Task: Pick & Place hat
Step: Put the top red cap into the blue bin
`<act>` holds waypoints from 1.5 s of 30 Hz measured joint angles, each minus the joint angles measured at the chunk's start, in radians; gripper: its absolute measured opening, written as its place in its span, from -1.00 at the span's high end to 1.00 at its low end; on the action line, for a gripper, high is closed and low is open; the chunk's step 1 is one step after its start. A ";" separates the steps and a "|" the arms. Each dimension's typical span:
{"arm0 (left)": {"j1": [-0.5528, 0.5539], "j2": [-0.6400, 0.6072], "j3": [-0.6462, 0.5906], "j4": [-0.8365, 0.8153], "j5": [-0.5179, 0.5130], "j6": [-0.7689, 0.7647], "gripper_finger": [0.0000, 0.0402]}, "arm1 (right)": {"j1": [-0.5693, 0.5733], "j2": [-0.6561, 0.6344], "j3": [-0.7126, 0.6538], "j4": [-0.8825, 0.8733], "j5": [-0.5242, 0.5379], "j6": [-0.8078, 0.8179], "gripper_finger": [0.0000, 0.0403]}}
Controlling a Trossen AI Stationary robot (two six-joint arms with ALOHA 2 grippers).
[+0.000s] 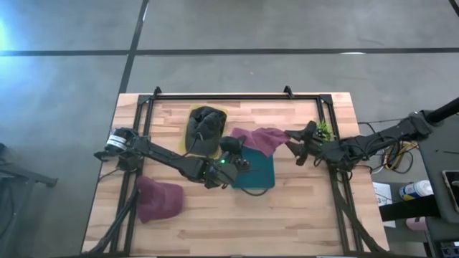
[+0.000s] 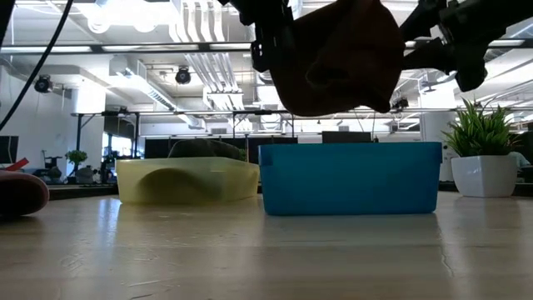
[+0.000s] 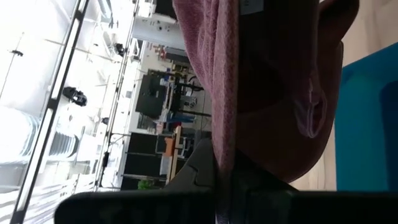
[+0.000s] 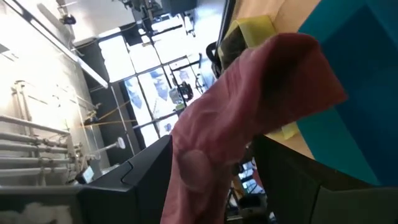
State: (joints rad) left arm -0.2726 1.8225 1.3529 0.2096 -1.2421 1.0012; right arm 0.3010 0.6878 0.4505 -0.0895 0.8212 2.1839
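High view shows you both arms reaching inward over the table. The left arm runs diagonally from the table's left edge, and its left gripper [image 1: 231, 152] is clamped shut on one edge of the maroon hat [image 1: 264, 138]. The right arm extends level from the right side; its right gripper [image 1: 300, 142] has its fingers partly open around the hat's opposite edge. You see the hat stretched between both grippers, suspended above the blue bin [image 2: 350, 177]. Beside it stands the yellow bin [image 2: 187, 181].
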 joint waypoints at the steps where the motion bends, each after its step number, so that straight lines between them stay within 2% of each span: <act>1: 0.000 0.000 0.000 0.000 0.008 0.000 0.97 | -0.008 0.001 0.000 0.000 -0.010 0.000 -0.09; 5: 0.000 0.000 -0.012 0.002 0.041 0.000 0.97 | -0.035 0.001 -0.001 0.038 -0.029 -0.027 -0.09; 11: 0.005 0.001 -0.044 0.000 0.062 0.000 0.97 | -0.075 0.004 -0.001 0.085 -0.134 -0.083 -0.09; 18: 0.005 0.001 -0.045 0.001 0.085 0.000 0.95 | -0.091 0.003 -0.031 0.096 -0.158 -0.066 -0.04; 22: 0.005 0.001 -0.045 0.003 0.115 -0.035 0.85 | -0.097 0.003 -0.040 0.103 -0.191 -0.063 0.18; 28: 0.005 0.001 -0.045 0.013 0.188 -0.076 0.64 | -0.099 0.003 -0.041 0.101 -0.194 -0.074 0.67; 31: 0.005 0.001 -0.045 0.016 0.189 -0.106 0.53 | -0.099 0.003 -0.041 0.099 -0.194 -0.091 0.89; 34: 0.000 0.001 -0.045 0.015 0.142 -0.125 0.45 | -0.099 0.003 -0.041 0.094 -0.195 -0.101 0.92; 38: -0.023 0.001 -0.045 0.015 0.005 -0.138 0.42 | -0.100 0.003 -0.041 0.093 -0.194 -0.132 0.93; 42: -0.053 0.001 -0.050 0.012 -0.140 -0.185 0.42 | -0.120 0.003 -0.041 0.092 -0.194 -0.209 0.93; 45: -0.079 -0.007 -0.050 0.007 -0.195 -0.243 0.42 | -0.147 0.003 -0.041 0.092 -0.200 -0.300 0.93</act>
State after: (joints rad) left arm -0.3517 1.8151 1.3029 0.2171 -1.4376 0.7578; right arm 0.1539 0.6910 0.4091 0.0029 0.6210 1.8843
